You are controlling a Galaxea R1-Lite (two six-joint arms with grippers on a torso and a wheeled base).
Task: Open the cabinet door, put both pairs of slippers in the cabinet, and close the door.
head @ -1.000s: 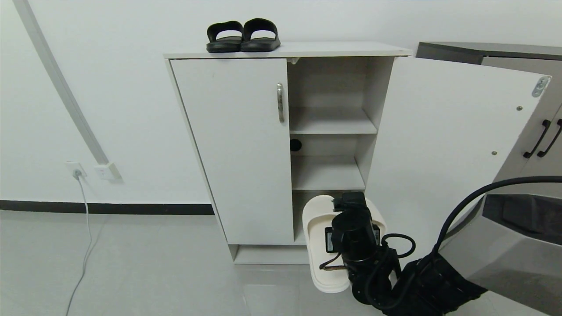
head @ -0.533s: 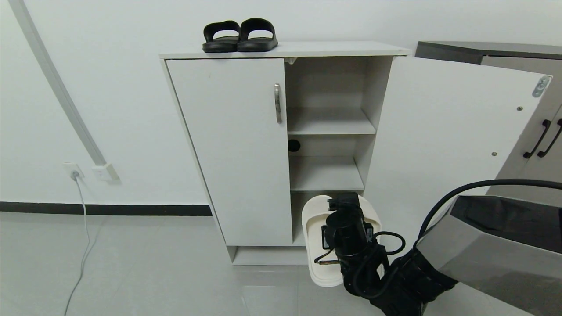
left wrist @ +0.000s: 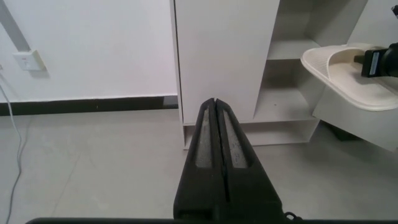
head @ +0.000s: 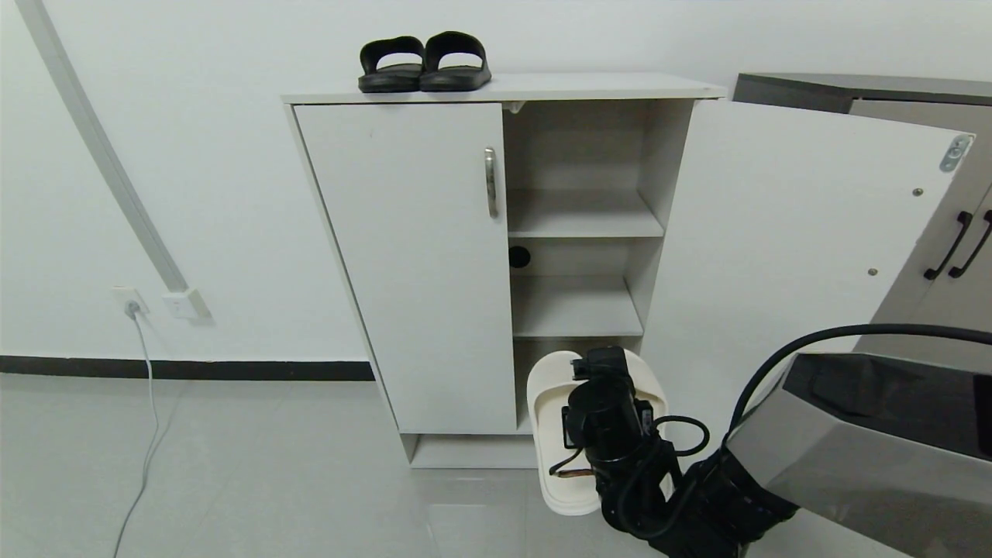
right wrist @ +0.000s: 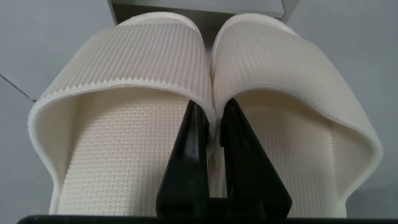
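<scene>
A wall socket [head: 132, 304] with a grey cable sits far left. The left gripper [left wrist: 215, 104] hangs low over the floor facing the cabinet [head: 403, 263], its two fingers pressed together with nothing between them. The black slippers [head: 425, 62] lie side by side on the cabinet's top, above the closed left door [head: 434, 310]. The right half stands open, showing bare shelves [head: 581, 217]. The white slippers [head: 552, 418] are held off the floor at the mouth of the lowest compartment, toes toward it. The right gripper [right wrist: 215, 121] is clamped narrow on their touching inner strap edges. The right door [head: 783, 232] is swung wide, and a grey cabinet [head: 953, 217] stands behind it
</scene>
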